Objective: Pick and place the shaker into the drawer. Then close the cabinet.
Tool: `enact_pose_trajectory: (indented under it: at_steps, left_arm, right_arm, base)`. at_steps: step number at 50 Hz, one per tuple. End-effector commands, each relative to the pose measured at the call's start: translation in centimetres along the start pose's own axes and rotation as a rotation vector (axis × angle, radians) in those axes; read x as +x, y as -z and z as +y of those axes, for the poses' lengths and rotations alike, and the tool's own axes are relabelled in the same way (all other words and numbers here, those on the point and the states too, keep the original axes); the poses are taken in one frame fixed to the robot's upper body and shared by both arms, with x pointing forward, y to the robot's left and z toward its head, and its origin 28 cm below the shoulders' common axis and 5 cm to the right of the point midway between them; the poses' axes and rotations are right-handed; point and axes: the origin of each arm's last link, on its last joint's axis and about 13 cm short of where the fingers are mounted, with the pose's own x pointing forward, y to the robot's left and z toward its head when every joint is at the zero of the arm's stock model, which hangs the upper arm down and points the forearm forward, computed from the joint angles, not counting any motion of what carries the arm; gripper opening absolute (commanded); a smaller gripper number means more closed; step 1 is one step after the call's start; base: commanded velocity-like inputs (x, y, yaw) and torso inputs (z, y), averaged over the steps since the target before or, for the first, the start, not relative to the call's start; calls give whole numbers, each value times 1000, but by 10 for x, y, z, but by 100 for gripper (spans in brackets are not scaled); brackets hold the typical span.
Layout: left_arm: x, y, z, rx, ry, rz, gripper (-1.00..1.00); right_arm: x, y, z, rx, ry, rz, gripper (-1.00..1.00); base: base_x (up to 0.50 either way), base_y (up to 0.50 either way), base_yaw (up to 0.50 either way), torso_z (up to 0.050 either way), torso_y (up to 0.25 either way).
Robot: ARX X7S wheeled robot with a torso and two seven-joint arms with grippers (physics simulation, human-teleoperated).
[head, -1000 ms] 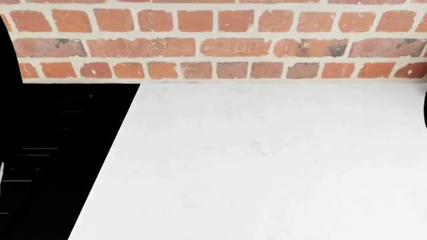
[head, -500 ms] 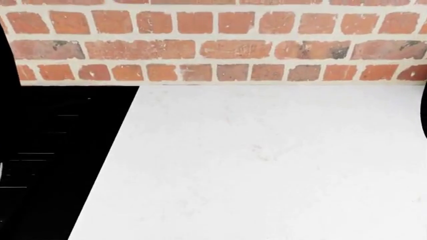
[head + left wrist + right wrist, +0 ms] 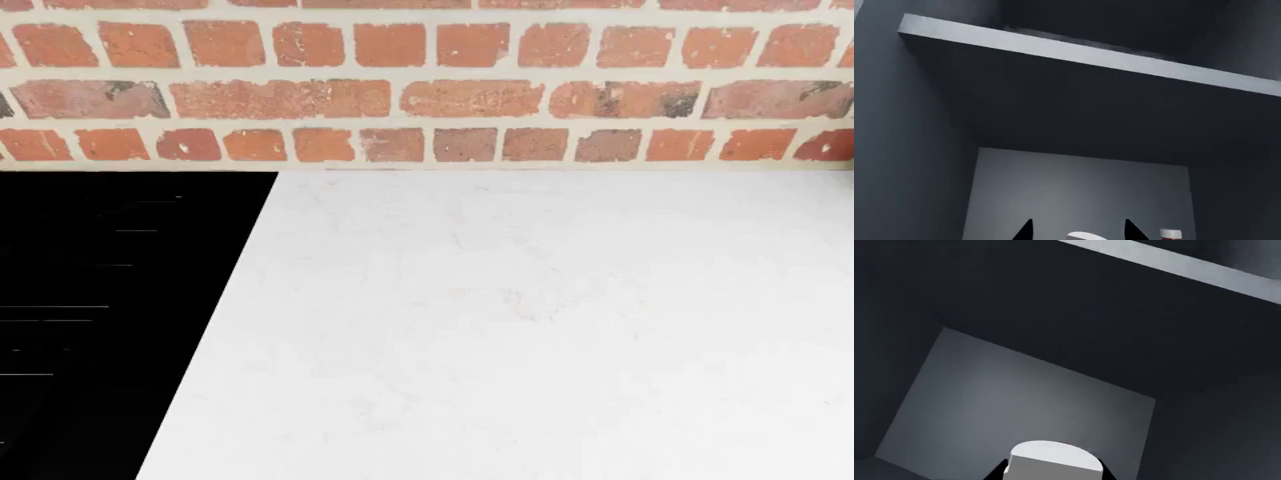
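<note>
Right pincer [image 3: 1051, 475] has the shaker [image 3: 1054, 462] clamped between its tips, white cap up, long axis upright, hanging inside the cabinet below a shelf. Left pincer [image 3: 1077, 231] is spread with nothing gripped; neither arm shows over the counter [image 3: 534, 330]

A red brick wall [image 3: 427, 80] with pale mortar joints runs across the 12 o'clock side of the head view, its lowest course meeting the surfaces below in a straight line. Several bricks carry dark smudges, one toward 10 o'clock and another toward 2 o'clock. Against the wall's base at 9 o'clock lies a flat black cooktop [image 3: 107, 320], reaching down to 7 o'clock, with faint thin horizontal lines across it. Its slanted right edge touches the adjoining white surface.
</note>
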Motion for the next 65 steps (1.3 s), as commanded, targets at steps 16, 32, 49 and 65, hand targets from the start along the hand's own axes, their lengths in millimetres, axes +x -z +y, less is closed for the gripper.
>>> enact_pose_trajectory:
  at_steps: [16,32,49,65]
  left_arm:
    - [-9,-23,-13,-37,58,-73,-100]
    - [-13,-14,-19,-46,76,-49,-100]
    - [-14,-8,-15,-41,76,-39,-100]
    - [-13,0,-12,-41,73,-24,-100]
  right_arm:
    - [-4,-23,2,-43,-23,-91,-100]
    - [-10,-11,2,-19,-21,-62,-100]
    - [-11,-6,3,2,-20,-50,-100]
    - [-11,2,6,15,-26,-33,-100]
  base:
    - [-456,0,0,0,0]
    - [-500,0,0,0,0]
    - [-500,0,0,0,0]
    - [-500,0,0,1,0]
